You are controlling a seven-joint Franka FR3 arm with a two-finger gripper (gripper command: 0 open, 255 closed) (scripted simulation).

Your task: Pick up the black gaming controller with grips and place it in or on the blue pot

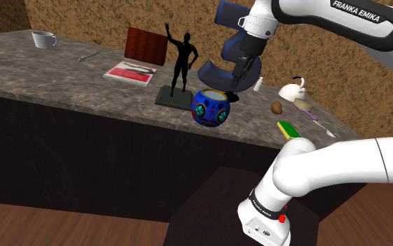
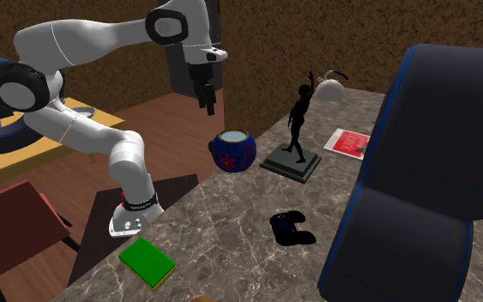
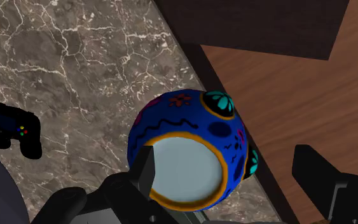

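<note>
Blue pot (image 3: 190, 149) partly behind parted jaws

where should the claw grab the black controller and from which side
Probably across the narrow middle body, between the two grips, coming straight down from above: the controller lies flat on the marbled counter. The claw, open, hangs over the blue pot.

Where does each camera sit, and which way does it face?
Shoulder view: beside the stand, looking down over the counter; arm and tool show.
Second exterior view: across the counter, facing the arm; the open tool hangs over the blue pot.
Wrist view: on the hand, looking down at the pot; both fingers show.
Shared: the pot in all three; the black controller in all three.
</note>
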